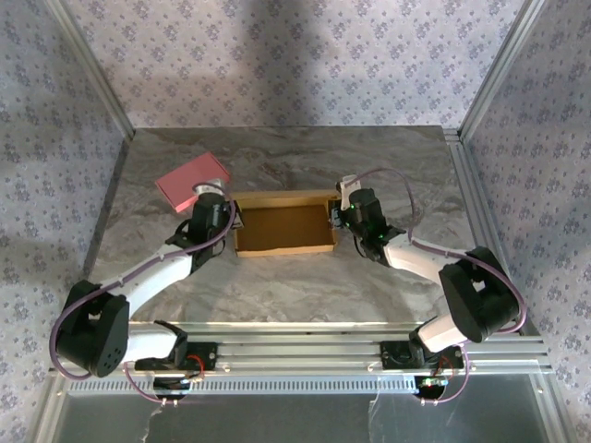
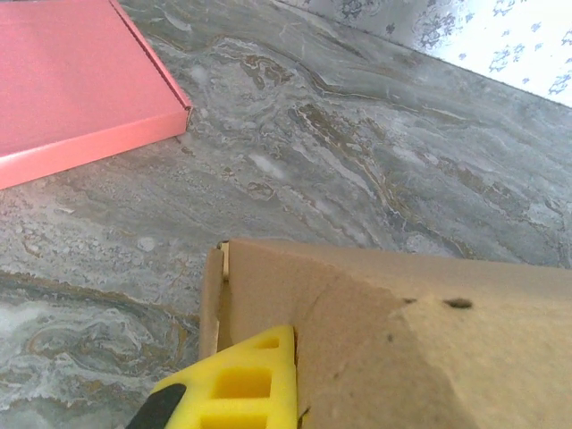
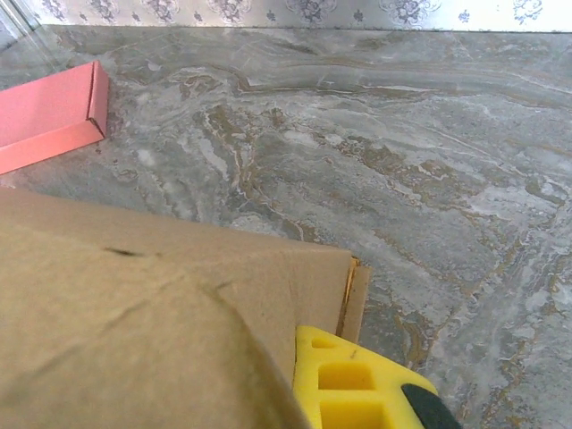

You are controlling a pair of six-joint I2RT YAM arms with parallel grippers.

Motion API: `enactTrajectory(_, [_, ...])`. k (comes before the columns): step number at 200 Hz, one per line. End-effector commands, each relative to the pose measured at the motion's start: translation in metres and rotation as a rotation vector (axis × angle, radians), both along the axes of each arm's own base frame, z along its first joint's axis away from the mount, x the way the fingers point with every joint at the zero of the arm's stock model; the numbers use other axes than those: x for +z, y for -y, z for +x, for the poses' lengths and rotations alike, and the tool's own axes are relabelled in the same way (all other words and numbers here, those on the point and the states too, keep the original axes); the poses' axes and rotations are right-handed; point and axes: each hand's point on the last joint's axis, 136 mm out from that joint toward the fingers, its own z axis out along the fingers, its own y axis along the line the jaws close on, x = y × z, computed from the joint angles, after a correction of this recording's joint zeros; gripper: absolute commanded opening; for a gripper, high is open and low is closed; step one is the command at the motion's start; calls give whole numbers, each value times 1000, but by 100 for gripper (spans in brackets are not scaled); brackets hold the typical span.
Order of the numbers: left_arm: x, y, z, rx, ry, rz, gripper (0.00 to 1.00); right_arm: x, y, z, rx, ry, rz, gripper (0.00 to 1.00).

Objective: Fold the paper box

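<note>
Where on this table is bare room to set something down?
Free: the back strip between the paper box and the rear wall, the right side beyond the right arm, and the near strip in front of the box. Crowded: the box's ends, at the left end effector and the right end effector, and the back left by the pink box.

I can read nothing here: no word, number, label or brand mark stands on the paper box (image 1: 283, 231), whose brown cardboard is bare. The pink flat box (image 1: 190, 181) is just as blank on the faces I can see.
</note>
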Motion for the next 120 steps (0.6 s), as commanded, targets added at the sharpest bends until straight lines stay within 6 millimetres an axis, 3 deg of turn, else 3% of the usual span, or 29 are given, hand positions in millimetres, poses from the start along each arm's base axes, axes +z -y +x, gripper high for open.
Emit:
enactTrajectory(1, [-16, -7, -14, 40, -31, -51, 2, -7, 7, -6, -38, -7, 23, 0])
enactTrajectory(41, [-30, -14, -26, 61, -47, -54, 2, -19, 5, -16, -25, -26, 9, 0])
enactTrajectory(91, [-46, -17, -37, 77, -54, -31, 3, -31, 10, -27, -28, -45, -15, 7])
enactTrajectory(120, [-48, -23, -40, 80, -40, 5, 2, -26, 11, -27, -30, -46, -22, 19])
